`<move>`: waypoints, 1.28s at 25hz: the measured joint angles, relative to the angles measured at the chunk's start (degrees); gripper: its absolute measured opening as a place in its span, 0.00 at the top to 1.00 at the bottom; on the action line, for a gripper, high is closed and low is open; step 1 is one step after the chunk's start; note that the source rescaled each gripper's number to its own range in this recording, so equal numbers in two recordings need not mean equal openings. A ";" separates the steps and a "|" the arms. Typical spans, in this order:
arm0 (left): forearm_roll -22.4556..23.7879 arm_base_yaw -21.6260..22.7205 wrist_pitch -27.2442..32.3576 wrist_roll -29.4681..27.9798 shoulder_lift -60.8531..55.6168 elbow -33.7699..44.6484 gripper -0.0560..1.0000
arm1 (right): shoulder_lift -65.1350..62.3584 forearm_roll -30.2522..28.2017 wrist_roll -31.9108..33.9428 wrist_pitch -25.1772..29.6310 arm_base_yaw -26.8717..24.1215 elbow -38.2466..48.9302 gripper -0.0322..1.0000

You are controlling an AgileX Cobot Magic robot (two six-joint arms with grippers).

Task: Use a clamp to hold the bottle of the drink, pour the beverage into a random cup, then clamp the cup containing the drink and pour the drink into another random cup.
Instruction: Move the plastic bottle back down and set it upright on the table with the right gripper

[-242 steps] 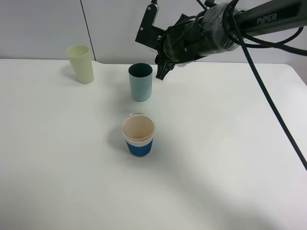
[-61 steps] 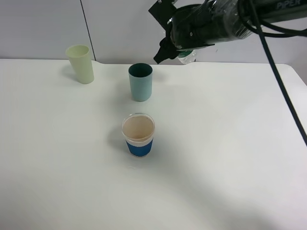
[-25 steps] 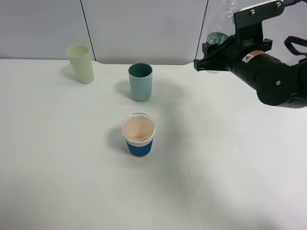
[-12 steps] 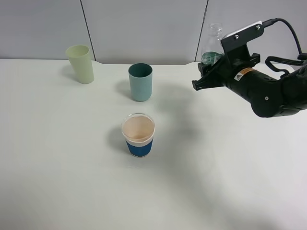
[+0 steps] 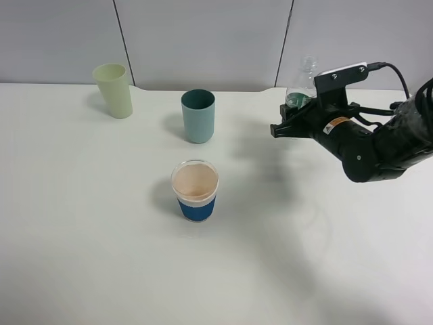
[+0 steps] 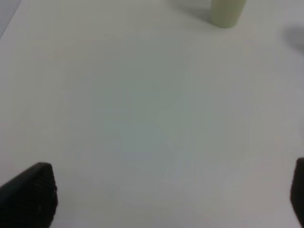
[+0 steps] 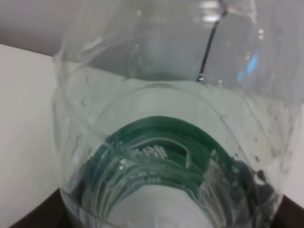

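Observation:
The clear bottle [image 5: 302, 82] with its green label is held upright just above the back right of the table, and my right gripper [image 5: 292, 116] is shut on its body. In the right wrist view the bottle [image 7: 161, 156] fills the frame, with clear beverage [image 7: 156, 102] inside. The light teal cup [image 5: 198, 116] stands at the back centre, well left of the bottle. In front of it stands the blue-banded cup [image 5: 195, 191]. I cannot make out liquid in either cup. My left gripper [image 6: 166, 197] is open over bare table, out of the exterior high view.
A pale yellow-green tumbler [image 5: 114, 90] stands at the back left and also shows as the tumbler [image 6: 228, 12] in the left wrist view. The white table [image 5: 101, 237] ends at a grey wall behind the cups. The right arm's cable loops over the table's right side.
My right arm has come down with the bottle, from high against the wall to low over the back right of the table. The cups and left gripper have not moved.

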 joint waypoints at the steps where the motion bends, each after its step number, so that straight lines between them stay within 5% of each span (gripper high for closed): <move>1: 0.00 0.00 0.00 0.00 0.00 0.00 0.00 | 0.60 0.00 1.97 -0.44 0.00 0.00 0.95; 7: 0.00 0.00 0.00 0.00 0.00 0.00 0.00 | 3.70 0.39 9.41 -1.37 0.00 0.10 0.95; 22: 0.00 0.00 0.00 0.00 0.00 0.00 0.00 | 6.61 0.43 9.88 -3.92 0.00 0.05 0.95; 23: 0.00 0.00 0.00 0.00 0.00 0.00 0.00 | 6.66 0.43 9.88 -3.99 0.00 0.05 0.92; 25: 0.00 0.00 0.00 0.00 0.00 0.00 0.00 | 6.70 0.43 9.88 -4.17 0.00 0.05 0.69; 28: 0.00 0.00 0.00 0.00 0.00 0.00 0.00 | 6.85 0.59 9.62 -4.45 0.00 0.05 0.19; 32: 0.00 0.00 0.00 0.00 0.00 0.00 0.00 | 6.30 0.59 9.18 -4.40 0.00 0.10 0.02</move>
